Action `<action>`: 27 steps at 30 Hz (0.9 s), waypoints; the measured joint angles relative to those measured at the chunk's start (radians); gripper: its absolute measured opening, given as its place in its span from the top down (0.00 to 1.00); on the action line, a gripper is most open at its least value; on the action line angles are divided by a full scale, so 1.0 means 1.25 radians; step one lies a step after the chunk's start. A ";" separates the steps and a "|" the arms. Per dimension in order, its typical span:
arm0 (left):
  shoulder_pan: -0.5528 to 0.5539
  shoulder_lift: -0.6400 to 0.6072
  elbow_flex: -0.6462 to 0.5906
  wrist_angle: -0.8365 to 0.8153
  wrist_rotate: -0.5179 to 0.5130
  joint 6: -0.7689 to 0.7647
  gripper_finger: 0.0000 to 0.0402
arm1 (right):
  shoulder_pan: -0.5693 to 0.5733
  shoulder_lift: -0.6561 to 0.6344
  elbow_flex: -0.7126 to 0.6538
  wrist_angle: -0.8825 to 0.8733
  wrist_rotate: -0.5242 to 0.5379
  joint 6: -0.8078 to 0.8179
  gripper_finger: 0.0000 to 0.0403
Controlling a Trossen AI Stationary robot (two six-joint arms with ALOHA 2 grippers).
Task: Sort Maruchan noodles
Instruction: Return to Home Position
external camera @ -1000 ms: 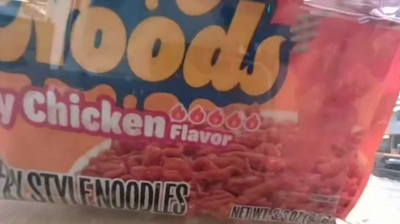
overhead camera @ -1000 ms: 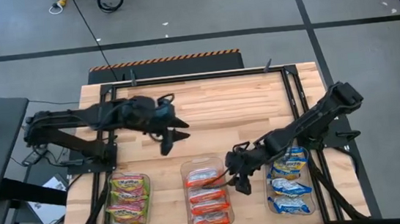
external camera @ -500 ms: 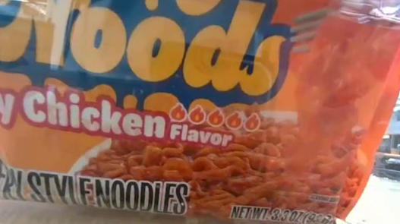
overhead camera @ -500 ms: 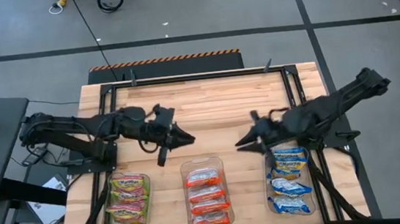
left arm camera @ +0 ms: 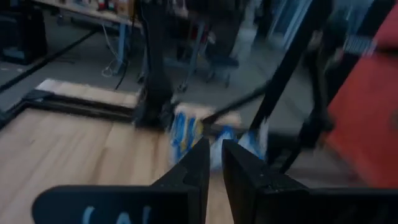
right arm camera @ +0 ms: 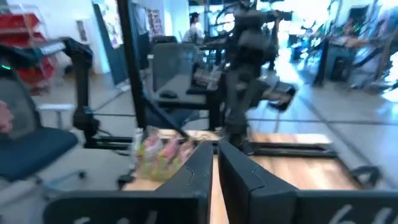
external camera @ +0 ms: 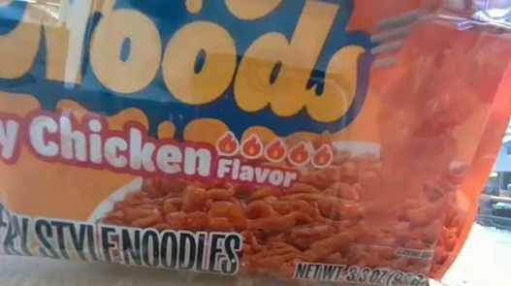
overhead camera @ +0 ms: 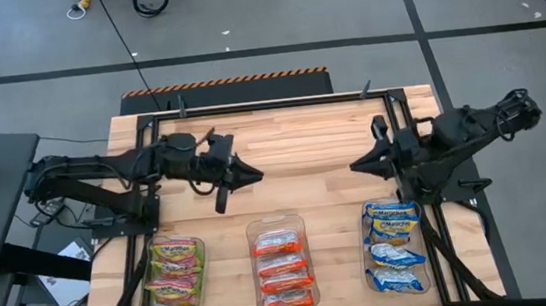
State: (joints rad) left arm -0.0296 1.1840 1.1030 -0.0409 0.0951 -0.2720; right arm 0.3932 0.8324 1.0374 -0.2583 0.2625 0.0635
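Note:
The Maruchan noodles lie in three clear bins along the table's near edge. Green-yellow packets [overhead camera: 172,281] are at the left, orange-red packets [overhead camera: 282,269] in the middle, and blue-and-yellow packets [overhead camera: 395,247] at the right. One orange-red packet [external camera: 218,129] fills the low view. My left gripper [overhead camera: 255,176] hovers over the table's middle left, shut and with nothing in it [left arm camera: 214,165], pointing right. My right gripper [overhead camera: 357,166] hovers at the middle right, shut and with nothing in it [right arm camera: 214,158], pointing left. Both are clear of the bins.
A black frame rail [overhead camera: 268,104] runs along the table's far edge, with uprights at both sides. Bare wood [overhead camera: 298,151] lies between the two grippers and the bins. The room beyond the table holds chairs and desks [right arm camera: 37,143].
My right gripper has risen from the orange-red bin, drawn back toward the table's far right and shut with nothing held. My left gripper has shut too and levelled out, staying over the middle left. The packets have stayed in their bins.

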 joint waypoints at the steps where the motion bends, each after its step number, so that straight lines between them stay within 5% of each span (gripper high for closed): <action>1: -0.001 0.001 0.000 -0.021 0.001 0.038 0.88 | -0.017 -0.003 0.000 0.003 -0.006 -0.024 0.92; 11: -0.004 -0.109 -0.170 0.062 0.006 0.150 0.88 | -0.199 -0.005 -0.025 -0.073 -0.231 -0.093 0.90; 19: -0.001 -0.300 -0.349 0.122 0.033 0.180 0.88 | -0.212 -0.099 -0.165 0.038 -0.186 -0.093 0.90; 27: 0.000 -0.458 -0.537 0.237 0.033 0.226 0.88 | -0.212 -0.308 -0.303 0.048 -0.181 -0.092 0.90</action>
State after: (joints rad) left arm -0.0299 0.6114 0.4320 0.2559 0.1368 0.0101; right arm 0.1282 0.4472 0.6592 -0.1989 0.0364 -0.0521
